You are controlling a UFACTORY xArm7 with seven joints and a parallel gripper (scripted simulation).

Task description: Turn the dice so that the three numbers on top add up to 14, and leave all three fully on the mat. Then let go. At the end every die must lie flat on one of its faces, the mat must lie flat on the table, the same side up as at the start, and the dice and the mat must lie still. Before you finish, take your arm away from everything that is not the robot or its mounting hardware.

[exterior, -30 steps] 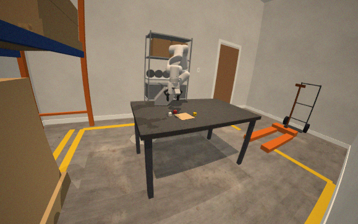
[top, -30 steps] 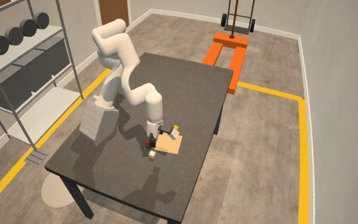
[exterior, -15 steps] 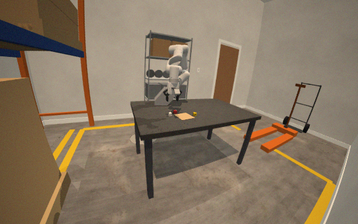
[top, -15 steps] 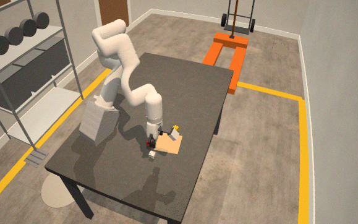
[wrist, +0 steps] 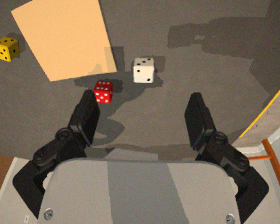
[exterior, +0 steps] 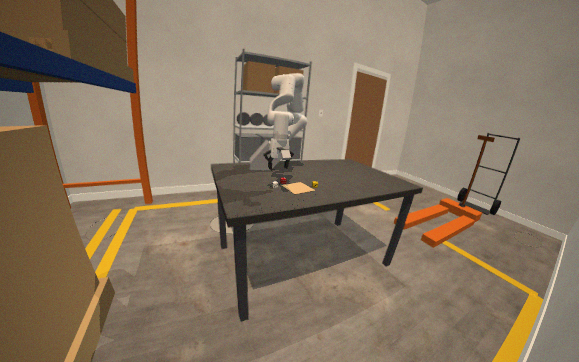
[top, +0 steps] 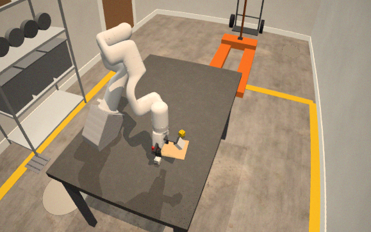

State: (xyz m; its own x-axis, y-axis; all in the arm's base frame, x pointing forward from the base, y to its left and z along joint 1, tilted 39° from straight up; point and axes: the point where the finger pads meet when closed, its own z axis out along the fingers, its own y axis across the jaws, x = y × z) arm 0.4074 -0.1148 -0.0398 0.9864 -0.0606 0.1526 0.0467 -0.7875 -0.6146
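Note:
A tan mat (top: pixel 173 152) (exterior: pixel 299 188) (wrist: pixel 63 28) lies flat on the dark table (top: pixel 188 90). A red die (exterior: pixel 283 180) (wrist: pixel 103 91) rests on the table just off the mat's corner. A white die (top: pixel 157 160) (exterior: pixel 275 184) (wrist: pixel 143 70) rests on the table a little farther from the mat. A yellow die (top: pixel 182 132) (exterior: pixel 315 184) (wrist: pixel 6 48) rests on the table off the mat's opposite side. My gripper (top: pixel 161 145) (exterior: pixel 278 163) (wrist: pixel 142 102) is open and empty. It hangs above the table, close over the red die.
The arm's base (top: pixel 102 126) stands on the table's left side. A metal shelf rack (top: pixel 21 64) stands beyond the table's left edge. An orange pallet jack (top: pixel 240 54) and a hand truck (top: pixel 247 16) stand on the floor at the back.

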